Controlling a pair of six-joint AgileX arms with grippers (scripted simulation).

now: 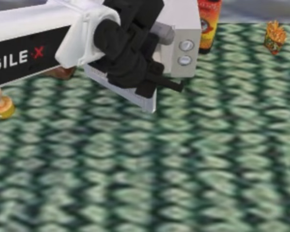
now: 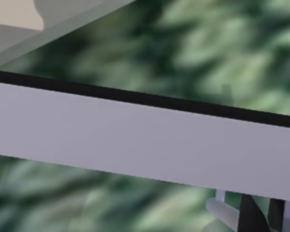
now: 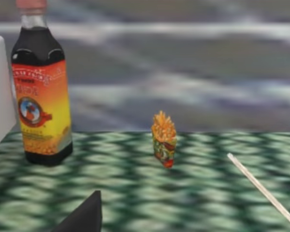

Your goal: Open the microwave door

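Swinging microwave door (image 1: 135,94), diagonally ajar

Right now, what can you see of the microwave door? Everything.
The microwave door is a flat light-grey panel, swung partly open from the microwave, its free edge angled out over the green patterned table toward the camera. The left arm covers most of it, so the window is hidden. The left pincer is at its edge near the knobs. The left wrist view shows a pale edge strip with a dark border.
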